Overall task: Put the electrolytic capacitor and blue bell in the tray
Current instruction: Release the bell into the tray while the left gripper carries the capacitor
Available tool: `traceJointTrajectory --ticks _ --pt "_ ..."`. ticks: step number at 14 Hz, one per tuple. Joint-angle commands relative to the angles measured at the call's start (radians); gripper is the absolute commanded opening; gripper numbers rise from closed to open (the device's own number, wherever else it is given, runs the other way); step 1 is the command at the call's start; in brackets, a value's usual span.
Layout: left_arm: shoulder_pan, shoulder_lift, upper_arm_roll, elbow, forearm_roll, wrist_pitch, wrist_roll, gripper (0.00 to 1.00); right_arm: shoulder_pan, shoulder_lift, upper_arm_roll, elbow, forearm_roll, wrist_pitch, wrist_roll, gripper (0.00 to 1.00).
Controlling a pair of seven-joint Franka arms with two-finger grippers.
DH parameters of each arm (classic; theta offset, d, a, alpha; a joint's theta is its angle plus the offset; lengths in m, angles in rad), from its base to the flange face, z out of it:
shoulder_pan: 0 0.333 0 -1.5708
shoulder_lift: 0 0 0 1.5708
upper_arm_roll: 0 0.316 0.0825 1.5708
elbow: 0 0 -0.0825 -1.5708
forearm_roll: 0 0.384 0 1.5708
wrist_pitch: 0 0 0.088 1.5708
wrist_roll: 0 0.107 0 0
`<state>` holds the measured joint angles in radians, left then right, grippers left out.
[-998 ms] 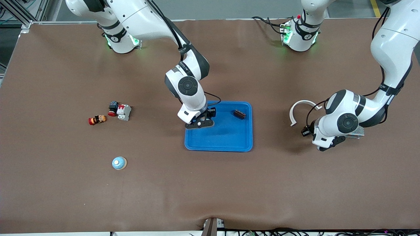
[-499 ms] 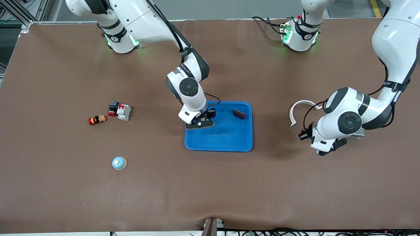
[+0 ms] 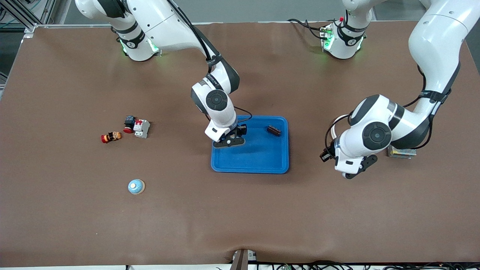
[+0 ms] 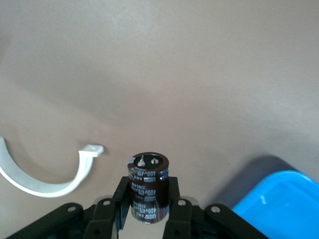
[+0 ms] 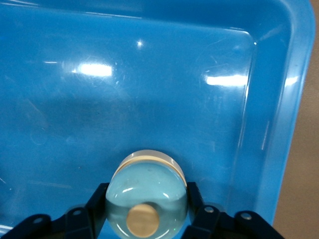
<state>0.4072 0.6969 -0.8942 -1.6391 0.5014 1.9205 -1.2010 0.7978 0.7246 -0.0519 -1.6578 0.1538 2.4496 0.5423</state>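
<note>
Blue bell point(image 5: 147, 194) (right hand point(image 5: 146, 219)), over tray point(image 5: 279, 124)

Your right arm is reaching in from its base, its gripper point(image 5: 147, 211) pointing down with the fingers point(image 5: 97, 204) clamping a blue bell point(image 5: 147, 199). Your left arm is folding at the elbow, its gripper point(image 4: 148, 199) pinching an electrolytic capacitor point(image 4: 147, 186) upright.

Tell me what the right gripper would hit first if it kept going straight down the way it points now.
Most likely the floor of the shallow bright blue plastic tray: the right gripper, shut on a round pale blue bell, points straight at it; the gap is unclear.
</note>
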Motion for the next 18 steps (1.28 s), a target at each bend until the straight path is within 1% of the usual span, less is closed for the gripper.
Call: traceJointTrajectory --ticks 1,3,5,7,10,14,16,18 --pt "-0.070 0.009 0.011 0.039 -0.023 -0.025 -0.075 0.00 0.015 0.001 -0.012 -0.002 -0.016 0.011 0.025 1.00" --pt "-0.100 0.024 0.012 0.044 -0.023 -0.014 -0.129 0.00 0.014 -0.001 -0.012 0.000 -0.016 0.009 0.025 1.00" --pt "-0.151 0.047 0.017 0.076 -0.021 -0.012 -0.192 0.00 0.006 -0.007 -0.011 0.004 -0.016 -0.007 0.021 1.00" --pt "-0.224 0.061 0.061 0.102 -0.023 0.008 -0.251 0.00 -0.002 -0.036 -0.012 0.004 -0.014 -0.035 0.008 1.00" --pt "-0.315 0.081 0.122 0.111 -0.030 0.090 -0.353 0.00 -0.025 -0.103 -0.013 0.012 -0.014 -0.141 -0.017 1.00" --pt "-0.416 0.133 0.181 0.154 -0.032 0.162 -0.463 0.00 -0.110 -0.197 -0.012 0.026 -0.011 -0.311 -0.169 1.00" --pt "-0.464 0.154 0.219 0.157 -0.032 0.227 -0.506 0.00 -0.150 -0.232 -0.012 0.027 -0.013 -0.336 -0.230 1.00" --pt "-0.490 0.170 0.257 0.162 -0.034 0.276 -0.503 0.00 -0.216 -0.247 -0.012 0.027 -0.011 -0.354 -0.373 1.00"
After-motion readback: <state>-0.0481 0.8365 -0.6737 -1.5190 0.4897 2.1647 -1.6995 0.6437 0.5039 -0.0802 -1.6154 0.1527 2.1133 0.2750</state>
